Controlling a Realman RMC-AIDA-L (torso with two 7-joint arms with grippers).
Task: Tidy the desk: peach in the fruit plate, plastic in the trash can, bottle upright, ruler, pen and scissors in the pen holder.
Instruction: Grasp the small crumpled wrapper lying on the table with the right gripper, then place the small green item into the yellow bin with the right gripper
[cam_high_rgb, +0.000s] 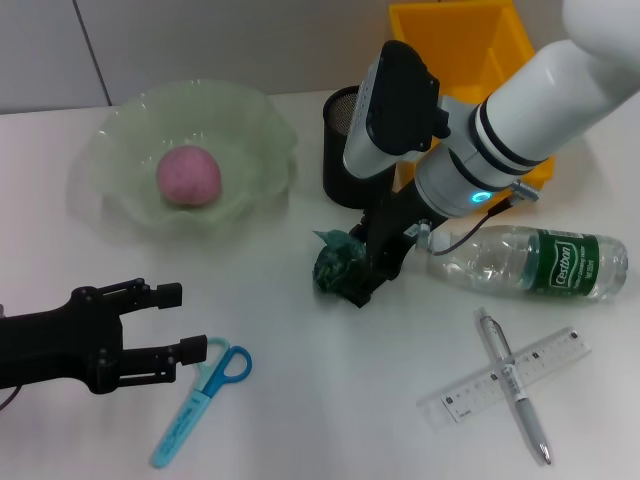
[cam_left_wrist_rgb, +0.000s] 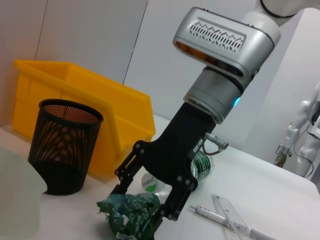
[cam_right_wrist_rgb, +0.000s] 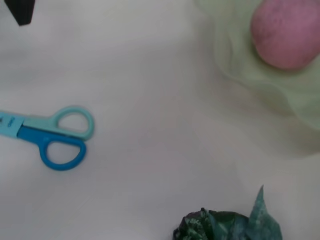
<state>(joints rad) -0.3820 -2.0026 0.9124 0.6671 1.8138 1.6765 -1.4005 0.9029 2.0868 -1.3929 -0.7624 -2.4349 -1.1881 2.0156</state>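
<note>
now: peach (cam_high_rgb: 188, 175) in fruit plate (cam_high_rgb: 262, 122) | right hand (cam_left_wrist_rgb: 141, 216) open around plastic (cam_left_wrist_rgb: 129, 216) | left hand (cam_high_rgb: 172, 323) open, empty

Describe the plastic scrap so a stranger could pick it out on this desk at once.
Start at the yellow trash can at the far edge of the desk, then drop to the black mesh pen holder in front of it. Just nearer the robot lies the plastic, with the right gripper around it. It is the only crumpled dark green wad; the bottle beside it is clear and smooth.
</note>
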